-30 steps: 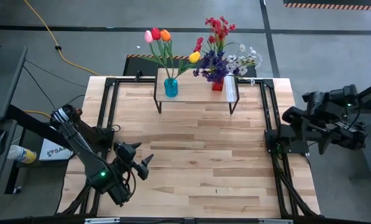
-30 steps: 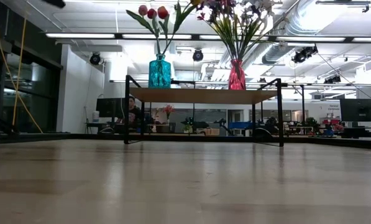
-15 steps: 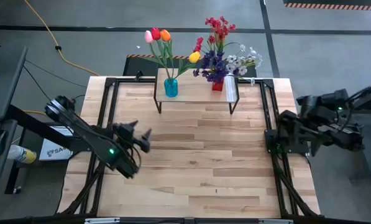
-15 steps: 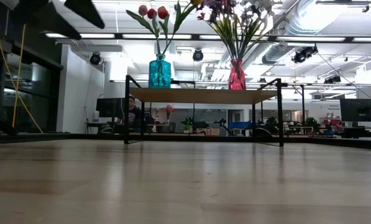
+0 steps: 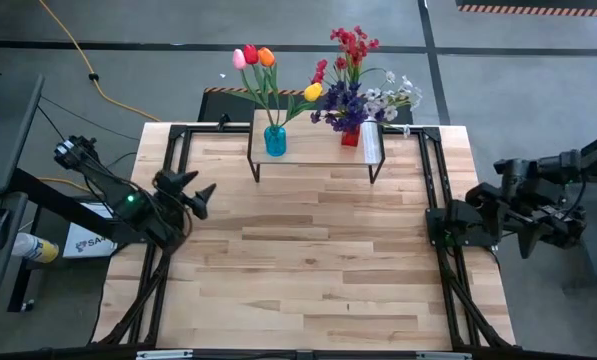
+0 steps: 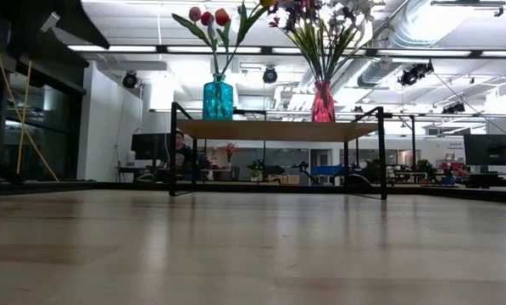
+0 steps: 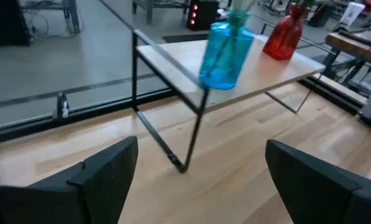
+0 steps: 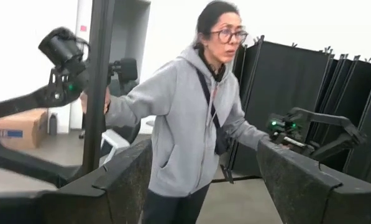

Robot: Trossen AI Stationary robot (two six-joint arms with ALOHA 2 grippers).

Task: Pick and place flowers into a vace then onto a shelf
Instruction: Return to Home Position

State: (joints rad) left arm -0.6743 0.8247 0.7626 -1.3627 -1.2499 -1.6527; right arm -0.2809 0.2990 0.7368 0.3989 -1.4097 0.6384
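The shelf (image 5: pixel 315 150) stands at the table's far edge on thin black legs. On it are a blue glass vase (image 5: pixel 275 140) with yellow, pink, red and orange tulips (image 5: pixel 254 57) and a red vase (image 5: pixel 350 136) with red, purple and white sprigs (image 5: pixel 356 80); the stems stand in the vases. My left gripper (image 5: pixel 196 186) hangs open over the table's left side, pointing at the blue vase (image 7: pixel 225 53) and well short of it. My right gripper (image 8: pixel 204 180) is open, out beyond the table's right edge, facing the room.
Black frame rails (image 5: pixel 174 190) run along the table's left and right sides. A person in a grey hoodie (image 8: pixel 194 124) stands in the room beyond the right arm (image 5: pixel 538 205). Bare wooden tabletop (image 5: pixel 318 250) lies in front of the shelf.
My left gripper has swung from the table's near-left part toward the far edge and then leftward, staying open. My right arm has shifted about beyond the table's right edge. The vases, flowers and shelf have kept still.
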